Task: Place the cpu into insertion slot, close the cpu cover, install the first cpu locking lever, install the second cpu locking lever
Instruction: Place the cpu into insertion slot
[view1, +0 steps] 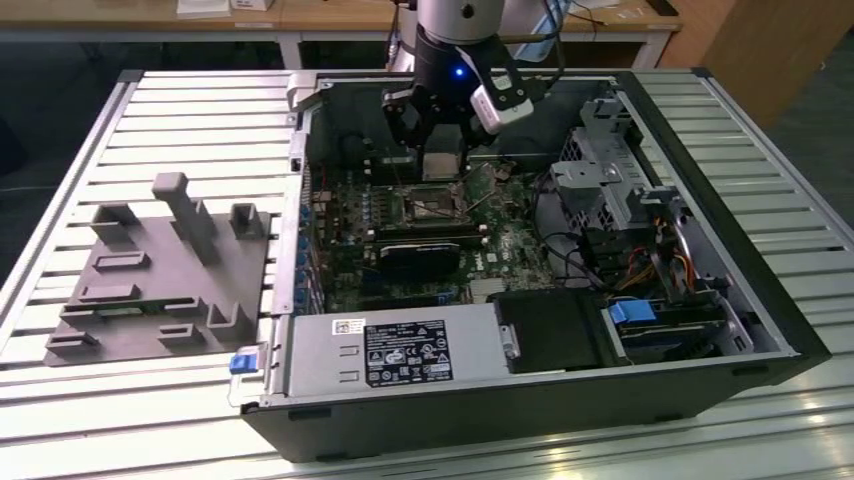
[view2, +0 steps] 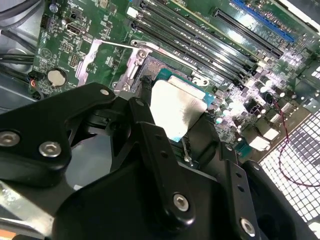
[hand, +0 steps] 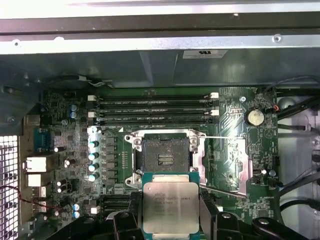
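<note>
My gripper (view1: 442, 158) hangs inside the open computer case, shut on the cpu (view1: 442, 165), a flat square chip with a silvery top. In both wrist views the cpu (hand: 170, 207) (view2: 176, 106) sits between the black fingers (hand: 207, 217), held above the board and just short of the insertion slot (hand: 165, 156) (view2: 151, 68). The slot (view1: 430, 208) lies open with its dark centre bare. The silvery cpu cover (hand: 231, 150) is swung open to one side of the slot. Two thin wire levers (hand: 222, 192) stand released beside it.
Long black memory slots (hand: 155, 112) run past the slot's far side. A black card (view1: 424, 255) sits on the board below the slot in the exterior view. A power supply (view1: 387, 350), drive cage (view1: 614, 180) and cables crowd the case. A grey fixture (view1: 160, 270) lies on the exterior view's left.
</note>
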